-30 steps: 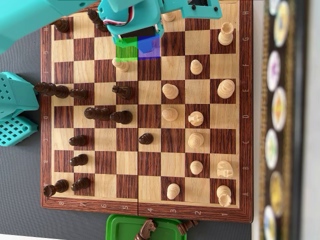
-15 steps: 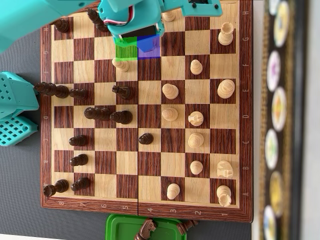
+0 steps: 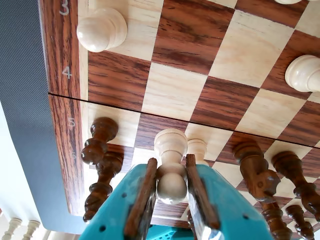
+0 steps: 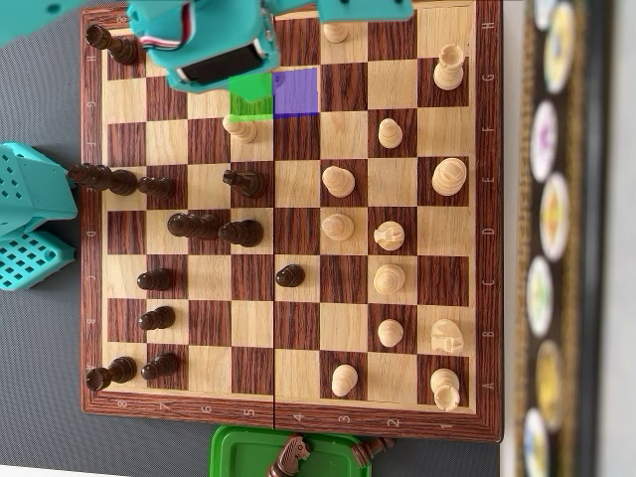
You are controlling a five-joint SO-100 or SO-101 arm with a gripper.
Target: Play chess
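Below the chessboard (image 4: 288, 422), a green tray (image 4: 238, 452) holds two captured dark pieces (image 4: 290, 455). Meanwhile the gripper (image 3: 170, 187) is clamped on a pale pawn (image 3: 170, 150).

board (image 4: 298, 417): brown/tan checks | tool (image 3: 170, 192): teal | pawn (image 3: 170, 165): cream

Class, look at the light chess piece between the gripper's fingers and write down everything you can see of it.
The light pawn looks like pale, smooth turned wood: a round head, a narrow neck and a flared base. In the wrist view it sits between the gripper, whose brown-lined fingers press its head from both sides. Its base points toward the chessboard; whether it touches a square cannot be told. Dark pieces stand nearby.
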